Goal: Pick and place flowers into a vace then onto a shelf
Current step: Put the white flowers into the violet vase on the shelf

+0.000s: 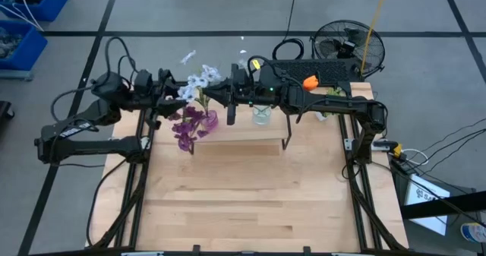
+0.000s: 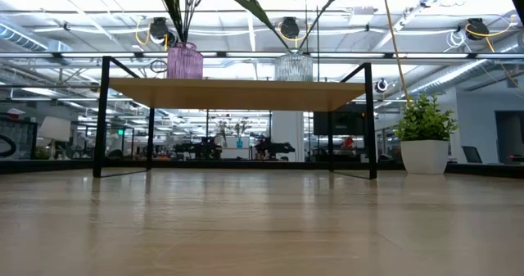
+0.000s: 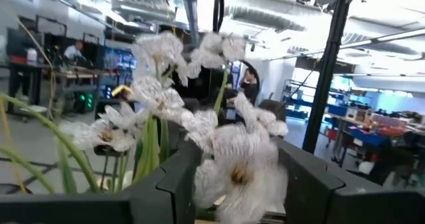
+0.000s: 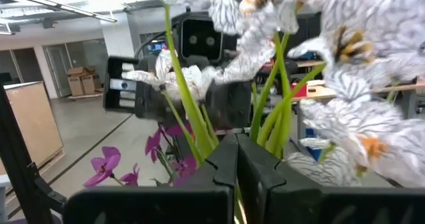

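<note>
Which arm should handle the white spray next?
Right, I'd judge. The right gripper is shut on the spray's green stems. The left gripper is open, with only blossoms between its fingers, so it grips nothing.

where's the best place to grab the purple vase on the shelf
Probably its ribbed body, just below the rim, coming in level from the side. The purple vase stands upright on the shelf with stems rising from its mouth, so a grip from above would crush them.
</note>
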{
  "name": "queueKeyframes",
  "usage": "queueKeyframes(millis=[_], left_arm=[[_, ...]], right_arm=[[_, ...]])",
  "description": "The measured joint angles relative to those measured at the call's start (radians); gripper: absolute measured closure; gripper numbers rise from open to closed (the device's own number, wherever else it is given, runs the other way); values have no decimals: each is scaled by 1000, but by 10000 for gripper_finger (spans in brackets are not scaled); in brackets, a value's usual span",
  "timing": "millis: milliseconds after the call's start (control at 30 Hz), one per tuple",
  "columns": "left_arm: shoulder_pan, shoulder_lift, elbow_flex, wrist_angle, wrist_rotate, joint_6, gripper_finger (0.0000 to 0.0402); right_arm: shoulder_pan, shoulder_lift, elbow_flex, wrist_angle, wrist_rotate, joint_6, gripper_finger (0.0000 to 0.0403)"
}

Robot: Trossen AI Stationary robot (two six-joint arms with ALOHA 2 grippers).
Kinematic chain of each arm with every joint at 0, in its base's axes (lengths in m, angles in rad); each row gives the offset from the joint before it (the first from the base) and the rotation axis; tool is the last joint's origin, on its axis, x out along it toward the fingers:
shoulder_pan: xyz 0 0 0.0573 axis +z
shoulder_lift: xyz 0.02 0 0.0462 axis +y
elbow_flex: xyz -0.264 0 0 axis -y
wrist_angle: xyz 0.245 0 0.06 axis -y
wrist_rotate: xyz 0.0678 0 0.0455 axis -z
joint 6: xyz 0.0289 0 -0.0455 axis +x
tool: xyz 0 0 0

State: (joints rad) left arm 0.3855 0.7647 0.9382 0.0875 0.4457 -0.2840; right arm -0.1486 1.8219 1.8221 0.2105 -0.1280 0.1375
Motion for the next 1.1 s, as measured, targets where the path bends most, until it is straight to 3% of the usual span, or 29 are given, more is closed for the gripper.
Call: queueKeyframes(millis=[467, 800, 1100], left_arm=[[0, -8, 0, 8, -64, 53, 222], [0, -16, 0, 153, -67, 97, 222], [0, -87, 0, 155, -165, 161, 222]], right_arm=[[7, 0, 0, -13, 2, 7, 403], [7, -1, 0, -22, 27, 7, 403], [7, -11, 0, -27, 25, -27, 403]])
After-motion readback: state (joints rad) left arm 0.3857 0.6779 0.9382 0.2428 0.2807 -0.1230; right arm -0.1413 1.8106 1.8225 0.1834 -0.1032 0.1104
